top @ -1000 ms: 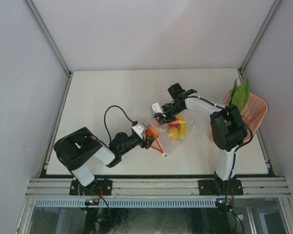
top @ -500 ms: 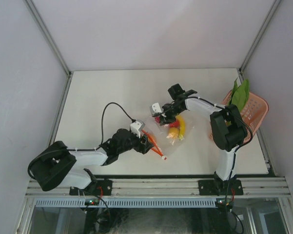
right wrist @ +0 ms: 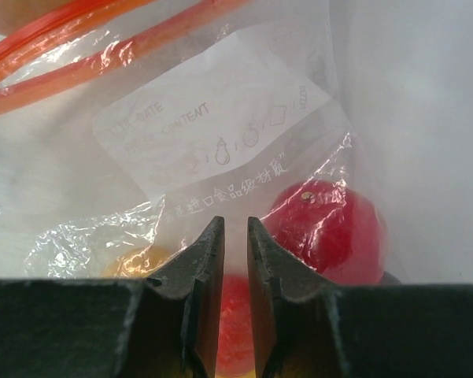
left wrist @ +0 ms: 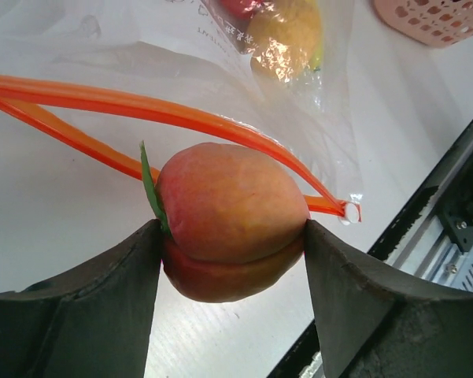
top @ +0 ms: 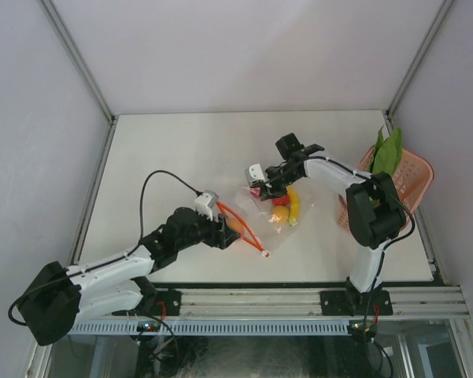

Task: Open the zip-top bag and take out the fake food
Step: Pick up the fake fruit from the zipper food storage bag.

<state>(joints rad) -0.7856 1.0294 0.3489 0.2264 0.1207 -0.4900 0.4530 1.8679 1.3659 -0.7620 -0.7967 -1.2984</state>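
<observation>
The zip-top bag (top: pixel 269 220) lies crumpled at mid-table, its orange zipper strip (left wrist: pixel 142 106) gaping open toward my left arm. My left gripper (left wrist: pixel 230 236) is shut on an orange-red round fruit (top: pixel 233 224) with a green leaf, held just outside the bag's mouth above the table. Inside the bag remain a yellow banana (top: pixel 293 206), an orange fruit (top: pixel 278 214) and a red fruit (right wrist: pixel 327 228). My right gripper (right wrist: pixel 234 224) hovers over the bag's film by the white label (right wrist: pixel 212 134) at the far edge, with its jaws nearly together.
A pink lattice basket (top: pixel 413 177) sits at the right table edge with a long green leafy vegetable (top: pixel 388 153) standing in it. The metal frame rail (top: pixel 252 295) runs along the near edge, close to the bag's zipper end.
My left arm has drawn back left and toward the near edge, carrying the orange-red fruit out of the bag's mouth. The right gripper has stayed over the bag.
</observation>
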